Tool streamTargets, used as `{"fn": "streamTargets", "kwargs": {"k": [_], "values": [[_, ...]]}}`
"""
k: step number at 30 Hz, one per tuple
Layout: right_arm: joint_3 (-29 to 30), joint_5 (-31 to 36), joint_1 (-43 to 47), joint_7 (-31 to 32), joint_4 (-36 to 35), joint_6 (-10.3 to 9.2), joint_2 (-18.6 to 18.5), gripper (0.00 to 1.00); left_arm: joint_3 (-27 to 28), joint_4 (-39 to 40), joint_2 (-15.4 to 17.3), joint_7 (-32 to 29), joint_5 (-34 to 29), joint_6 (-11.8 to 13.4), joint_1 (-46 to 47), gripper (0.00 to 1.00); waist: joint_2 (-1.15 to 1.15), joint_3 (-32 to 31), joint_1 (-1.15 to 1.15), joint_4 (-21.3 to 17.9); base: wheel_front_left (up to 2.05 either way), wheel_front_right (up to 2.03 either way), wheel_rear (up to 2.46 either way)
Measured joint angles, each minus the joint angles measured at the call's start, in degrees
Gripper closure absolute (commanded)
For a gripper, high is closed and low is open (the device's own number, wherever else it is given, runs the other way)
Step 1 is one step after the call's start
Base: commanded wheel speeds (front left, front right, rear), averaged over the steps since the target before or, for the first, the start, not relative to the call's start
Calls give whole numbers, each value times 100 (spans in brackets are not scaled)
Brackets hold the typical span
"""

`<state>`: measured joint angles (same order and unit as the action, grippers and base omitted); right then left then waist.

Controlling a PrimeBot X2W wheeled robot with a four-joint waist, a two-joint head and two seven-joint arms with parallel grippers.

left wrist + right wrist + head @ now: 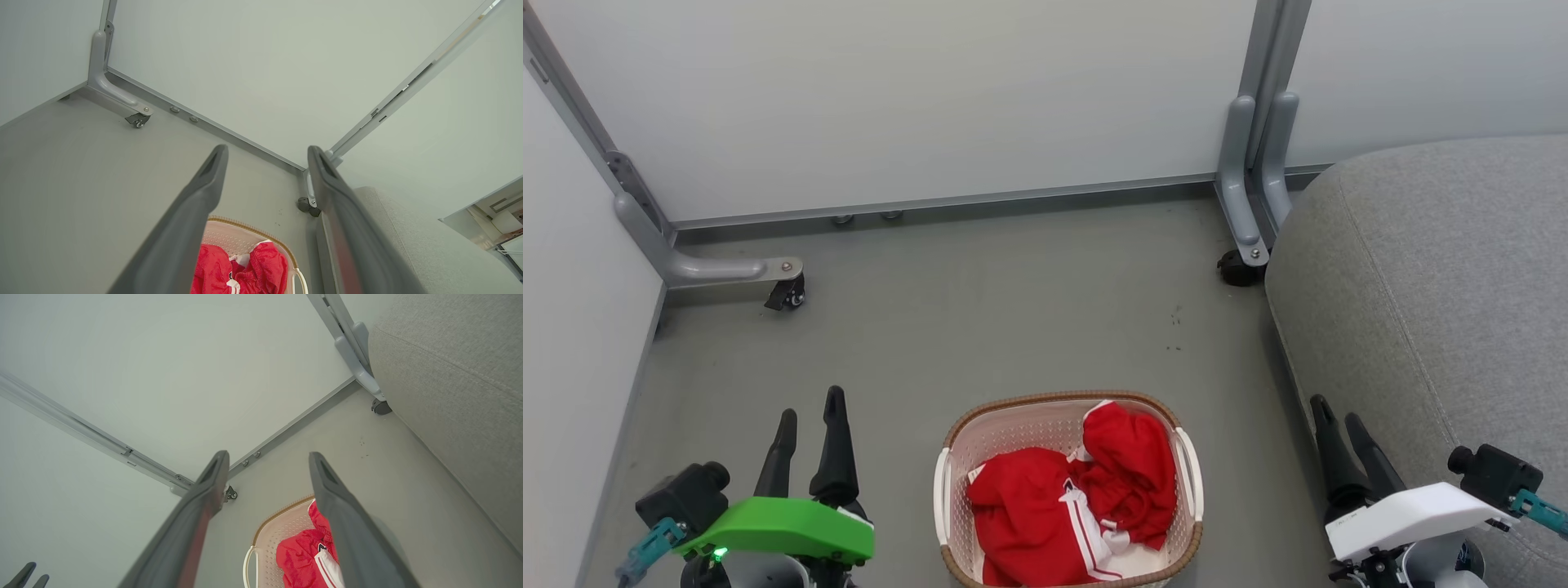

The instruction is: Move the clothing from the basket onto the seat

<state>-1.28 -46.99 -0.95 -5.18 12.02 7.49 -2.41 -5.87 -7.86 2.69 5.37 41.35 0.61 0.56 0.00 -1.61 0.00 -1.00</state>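
1. Reference item: the basket, cream perforated plastic with a brown woven-look rim and white side handles. It stands upright on the grey floor.
2. The clothing, bright red with white trim, lies crumpled inside the basket. It covers the near and right parts, and the perforated wall is bare at the far left corner.
3. Markings: the right wrist view shows a small dark emblem on the red fabric beside a white stripe. It is too small to read.
4. The seat, in light grey upholstery with a stitched seam, lies to the right of the basket. A strip of floor separates the two.
5. Left gripper, under a green cover: positioned left of the basket and apart from it. Its jaws stand parted, with bare floor between the fingers.
6. Right gripper, under a white cover: positioned right of the basket, at the seat's near edge. Its jaws are likewise parted and grip nothing.
7. Beyond the basket stand pale partition panels on grey castor feet.
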Motion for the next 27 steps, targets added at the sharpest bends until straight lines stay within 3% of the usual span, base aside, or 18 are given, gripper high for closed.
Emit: {"fn": "streamTargets", "kwargs": {"k": [10,27], "values": [[-113,702,38,-186,-104,0,-8,0,-175,11,15,172,-700,238,-10,0,0,-27,0,-15,0,0,0],[-270,1969,150,-430,-305,0,-55,0,-419,1,52,415,-1724,344,-126,0,0,-135,0,-64,0,0,0]]}}
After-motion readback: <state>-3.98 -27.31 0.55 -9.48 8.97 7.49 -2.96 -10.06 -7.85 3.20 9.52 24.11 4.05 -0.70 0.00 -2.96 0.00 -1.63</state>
